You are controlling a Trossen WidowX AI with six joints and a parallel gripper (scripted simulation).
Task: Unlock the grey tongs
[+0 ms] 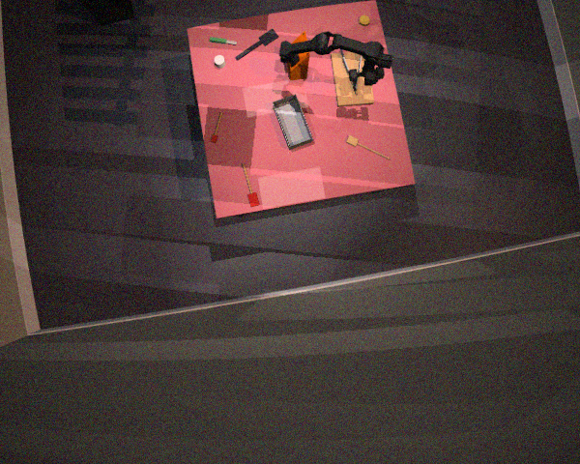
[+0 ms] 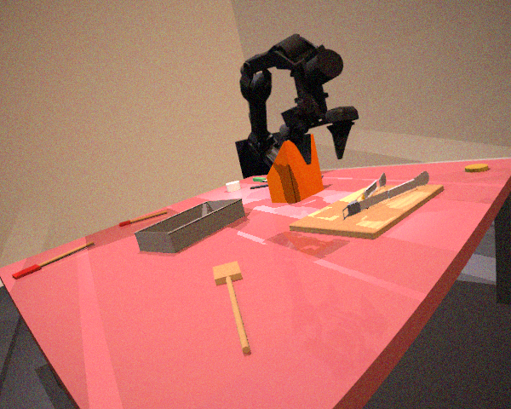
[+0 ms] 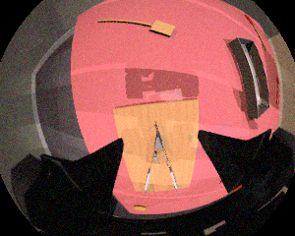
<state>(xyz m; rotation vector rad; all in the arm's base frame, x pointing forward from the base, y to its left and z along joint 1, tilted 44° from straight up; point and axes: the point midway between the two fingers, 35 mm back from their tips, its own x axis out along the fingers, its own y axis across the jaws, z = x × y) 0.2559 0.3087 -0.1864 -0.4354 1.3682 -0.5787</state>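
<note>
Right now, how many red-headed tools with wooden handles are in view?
2. From above, one red-headed tool lies near the table's lower-left corner, the other left of the roasting tin.

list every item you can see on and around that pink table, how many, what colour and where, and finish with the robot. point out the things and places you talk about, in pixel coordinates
Tongs (image 2: 387, 193) (image 3: 158, 143): one, grey, spread open on the board
Board (image 1: 347, 97) (image 2: 335, 227) (image 3: 128, 128): one, wooden, under the arm
Roasting tin (image 1: 305, 129) (image 2: 154, 242) (image 3: 244, 74): one, grey, mid-table
Block (image 1: 297, 71) (image 2: 306, 175): one, orange, near the arm's base
Red-headed tools: two, tin's far side from board
Wooden-headed tool (image 1: 352, 140) (image 2: 227, 272) (image 3: 162, 28): one, tan, near edge
Green-handled tool (image 1: 217, 40): one, far corner
Black tool (image 1: 268, 37): one, beside it
White cylinder (image 1: 219, 61) (image 2: 232, 186): one, nearby
Yellow disc (image 1: 363, 19) (image 2: 476, 167) (image 3: 140, 207): one, beyond board
Arm: one, black, end effector (image 2: 324, 160) (image 3: 162, 138) open above board
</note>
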